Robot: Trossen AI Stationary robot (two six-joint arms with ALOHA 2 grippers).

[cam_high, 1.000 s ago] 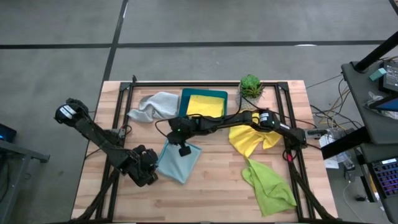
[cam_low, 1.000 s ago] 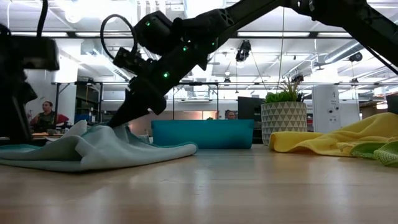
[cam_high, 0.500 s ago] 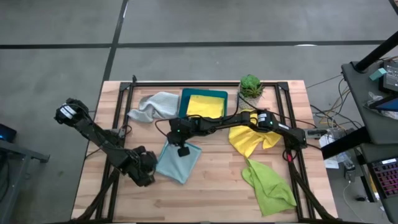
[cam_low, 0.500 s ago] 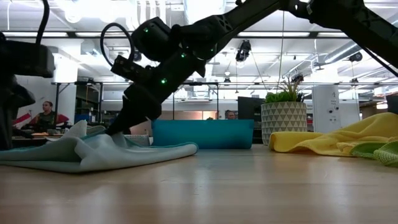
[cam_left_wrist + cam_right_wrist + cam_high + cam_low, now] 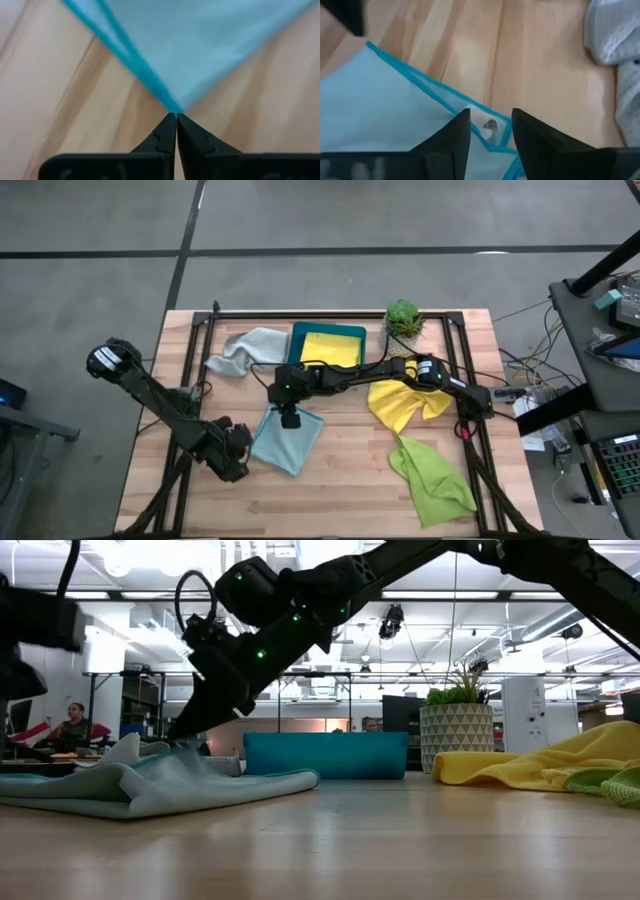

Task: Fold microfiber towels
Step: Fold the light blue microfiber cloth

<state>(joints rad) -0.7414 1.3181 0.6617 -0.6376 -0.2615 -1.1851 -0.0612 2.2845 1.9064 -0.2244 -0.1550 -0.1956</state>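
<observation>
A light blue towel [image 5: 292, 442] lies folded on the table's near left part, its bulk flat on the wood [image 5: 150, 788]. My left gripper [image 5: 240, 457] is at the towel's near left corner, shut on it [image 5: 176, 116]. My right gripper [image 5: 290, 420] reaches across from the right and stands open over the towel's far corner. Its fingers [image 5: 457, 132] stand on either side of the corner with the small label [image 5: 490, 125]; whether they touch it does not show. A yellow towel [image 5: 330, 348] lies in the teal tray [image 5: 296, 340]. My left gripper pinches the light blue towel's near left corner [image 5: 174, 106] between its two fingertips. It comes from above, slanting down. Two teal hems run side by side into that corner, so more than one layer seems caught. The cloth spreads away from the fingers onto the table.
A pale grey towel [image 5: 245, 348] is bunched at the far left beside the tray. A second yellow towel [image 5: 405, 408] and a lime green towel [image 5: 432, 478] lie crumpled at the right. A potted plant [image 5: 403, 318] stands at the far edge. Bare wood runs along the near middle.
My right gripper has rolled at the wrist and its fingers have parted, letting go of the towel's far corner. My left gripper has shut on the near left corner. The towel stays where it was.
</observation>
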